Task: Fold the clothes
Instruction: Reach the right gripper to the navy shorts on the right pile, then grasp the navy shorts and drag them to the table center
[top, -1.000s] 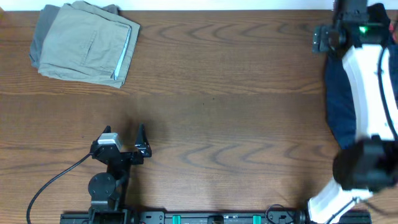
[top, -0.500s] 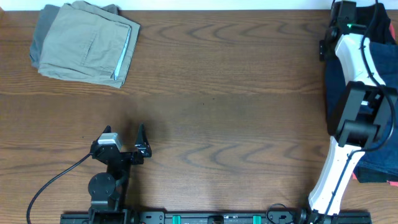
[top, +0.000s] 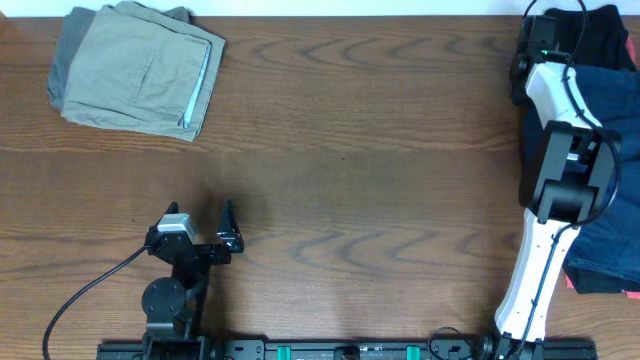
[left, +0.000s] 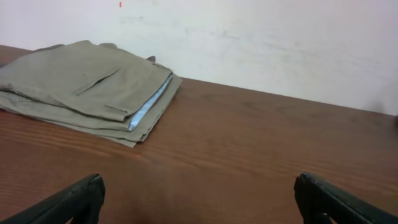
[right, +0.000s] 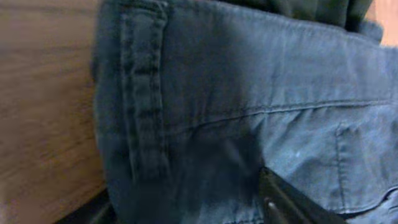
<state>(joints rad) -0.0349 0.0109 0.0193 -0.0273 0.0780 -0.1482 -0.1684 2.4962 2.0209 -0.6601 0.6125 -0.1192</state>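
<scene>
Dark navy shorts lie piled at the table's right edge, with a black garment at their far end. My right gripper reaches to the pile's far left corner. In the right wrist view the navy shorts fill the frame. The closing fingers straddle the hem beside a seam, and black fabric shows at the top. Folded khaki shorts lie on a grey garment at the far left. My left gripper is open and empty near the front, facing the khaki shorts.
A red item peeks from under the navy pile at the front right. The white right arm lies along the pile's left side. A black cable runs from the left arm. A white wall stands behind the table.
The right arm has moved lower, and its wrist has moved onto the navy pile's far edge. The left arm has not moved.
</scene>
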